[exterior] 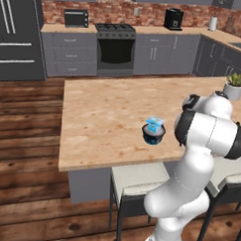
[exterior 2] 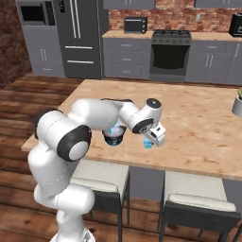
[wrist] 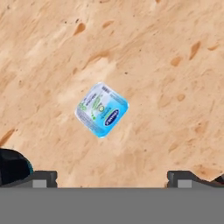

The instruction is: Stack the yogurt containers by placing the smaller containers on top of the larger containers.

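Fingers (wrist: 43, 178) spread as wide as they go, holding nothing; my gripper (wrist: 111, 179) hangs over the wooden island counter (exterior: 102, 126). Seen from my hand, the small light-blue yogurt cup (wrist: 102, 110) stands on bare wood straight toward twelve o'clock from the gap between my fingertips, well apart from them. The dark tub (wrist: 13, 168) peeks in at eight o'clock of the cup, just beside my fingertip on that side. From the left base view, my arm hides this cup.
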Motion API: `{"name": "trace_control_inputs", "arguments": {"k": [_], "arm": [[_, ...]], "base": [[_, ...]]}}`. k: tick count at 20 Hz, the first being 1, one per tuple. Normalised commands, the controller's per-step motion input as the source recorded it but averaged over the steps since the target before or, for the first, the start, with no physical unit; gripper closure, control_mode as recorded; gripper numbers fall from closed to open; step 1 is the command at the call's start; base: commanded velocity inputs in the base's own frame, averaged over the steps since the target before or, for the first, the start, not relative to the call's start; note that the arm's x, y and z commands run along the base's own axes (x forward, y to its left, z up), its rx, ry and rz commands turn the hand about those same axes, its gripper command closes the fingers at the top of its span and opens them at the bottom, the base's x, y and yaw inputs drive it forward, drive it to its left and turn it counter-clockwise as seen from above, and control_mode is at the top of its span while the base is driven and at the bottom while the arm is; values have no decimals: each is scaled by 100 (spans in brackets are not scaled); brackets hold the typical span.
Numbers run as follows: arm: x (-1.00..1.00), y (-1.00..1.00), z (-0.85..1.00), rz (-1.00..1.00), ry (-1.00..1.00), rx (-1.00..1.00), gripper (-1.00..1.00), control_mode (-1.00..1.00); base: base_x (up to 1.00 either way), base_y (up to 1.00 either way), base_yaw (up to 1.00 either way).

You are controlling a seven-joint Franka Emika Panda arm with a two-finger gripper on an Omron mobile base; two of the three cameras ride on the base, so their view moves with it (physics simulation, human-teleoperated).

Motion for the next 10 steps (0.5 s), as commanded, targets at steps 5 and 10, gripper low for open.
{"name": "trace_control_inputs", "arguments": {"k": [5,10], "arm": [[15,0,-14,0,0,0,-100,-100],[17,0,-12,0,0,0,-100,-100]], "base": [[0,0,0],[0,0,0]]}}
